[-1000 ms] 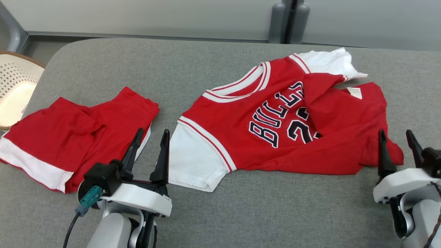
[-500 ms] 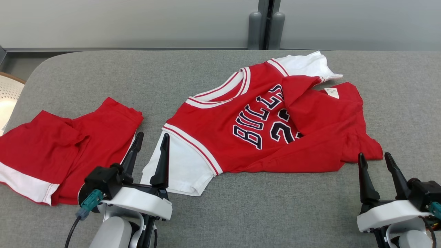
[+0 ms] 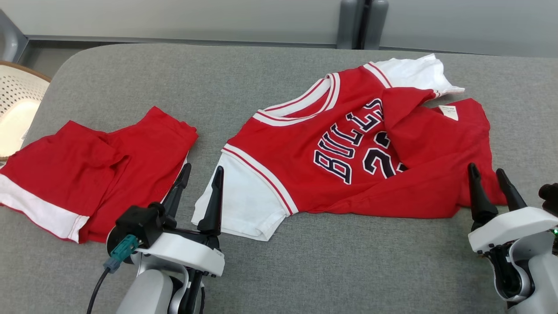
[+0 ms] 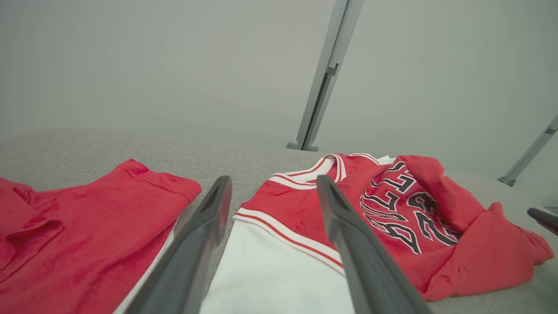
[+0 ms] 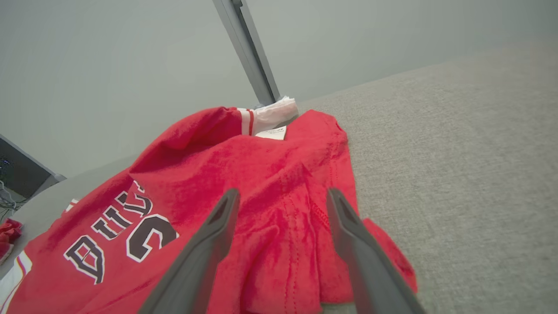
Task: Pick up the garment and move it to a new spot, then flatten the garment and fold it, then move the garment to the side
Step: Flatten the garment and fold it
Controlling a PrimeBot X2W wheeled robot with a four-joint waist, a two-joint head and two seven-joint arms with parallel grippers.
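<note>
**Q:** What is recorded of the surface and the room?

**A:** A grey, cloth-covered table (image 3: 305,270) with a rounded far-left corner is noted. Pale wall panels are seen behind it, joined at a grey post (image 3: 362,22). A perforated cream basket (image 3: 19,100) is placed beyond the table's left edge.

**Q:** What is counted?

**A:** Two garments are counted. One red jersey (image 3: 348,144) with white sleeves is laid at centre-right, crumpled, with a flap turned over part of its number and a white label (image 3: 449,112) exposed. One pair of red shorts (image 3: 87,165) with a white hem is laid at the left, apart from the jersey. One basket and two grippers are also counted.

**Q:** What is found at the end effectors?

**A:** The left gripper (image 3: 202,169) is found with its fingers spread wide and nothing between them. It is positioned near the table's front edge, between the shorts and the jersey's near white sleeve. The right gripper (image 3: 486,170) is likewise spread wide and nothing is gripped. It is positioned at the jersey's near right corner, with red cloth seen beneath its fingers. Whether the cloth is touched cannot be determined.
</note>
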